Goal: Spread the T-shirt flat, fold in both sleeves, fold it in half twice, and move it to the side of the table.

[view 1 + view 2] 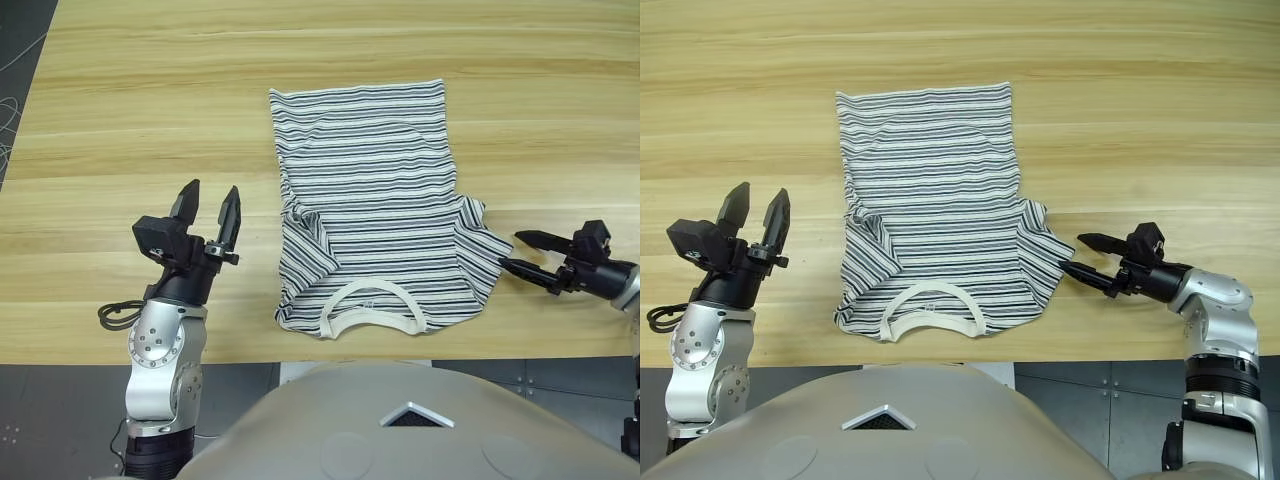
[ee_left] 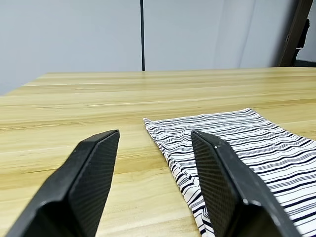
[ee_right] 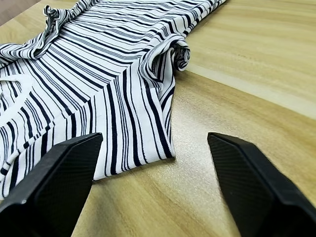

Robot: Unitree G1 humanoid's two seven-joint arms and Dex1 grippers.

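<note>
I saw the T-shirt lying on the table, collar nearest the robot, with both sleeves rumpled. My left gripper hung well off to the T-shirt's left, jaws spread and holding nothing. My right gripper sat just beside its right sleeve, jaws likewise released.

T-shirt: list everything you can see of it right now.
The T-shirt is thin, knit-looking cloth, white with dark horizontal stripes and a plain cream collar. It lies mostly flat on the wooden table, with the collar toward the robot and the hem at the far side. The left sleeve is bunched in over the body. The right sleeve spreads outward, rumpled. The open right gripper sits at that sleeve's edge; contact is unclear. The open left gripper stands apart.
</note>
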